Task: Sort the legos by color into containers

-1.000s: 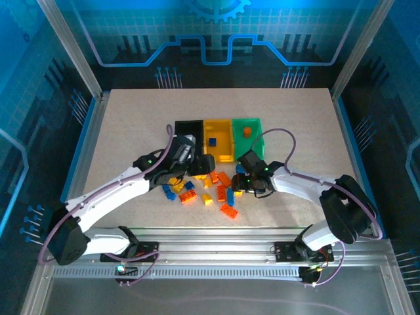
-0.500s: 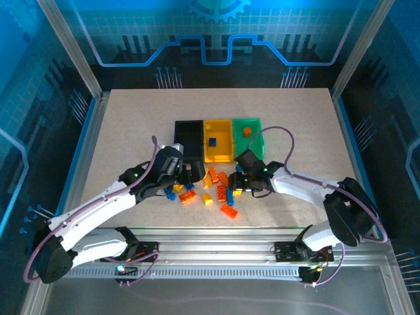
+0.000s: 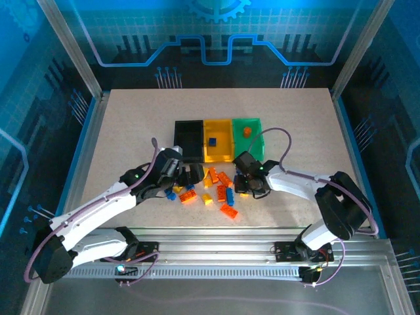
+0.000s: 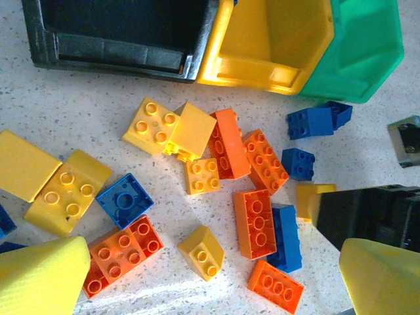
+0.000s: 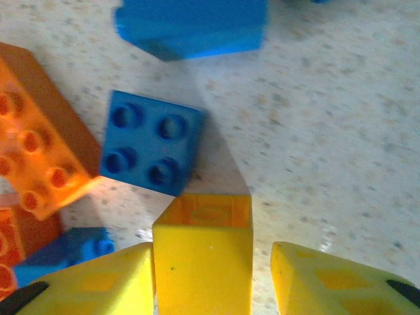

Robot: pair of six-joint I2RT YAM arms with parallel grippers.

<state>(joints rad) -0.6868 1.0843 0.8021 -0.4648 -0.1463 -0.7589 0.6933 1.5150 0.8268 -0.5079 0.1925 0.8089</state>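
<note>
Speckled table (image 3: 295, 125), scattered legos (image 3: 222, 193), blue-lit walls (image 3: 210, 26)

the pale speckled desk (image 3: 131, 118) carries three joined bins in a row near its middle: a black bin (image 3: 187, 134), a yellow bin (image 3: 223, 152) and a green bin (image 3: 254, 125), touching side to side. just in front of them, loose legos (image 3: 211, 187) lie scattered on the desk: yellow bricks (image 4: 152, 125), orange bricks (image 4: 229, 143) and blue bricks (image 4: 125, 199). some touch, some lie apart, and a few are tipped on their sides. one long orange brick (image 4: 254, 223) lies flat against a blue one (image 4: 285, 236).
</note>
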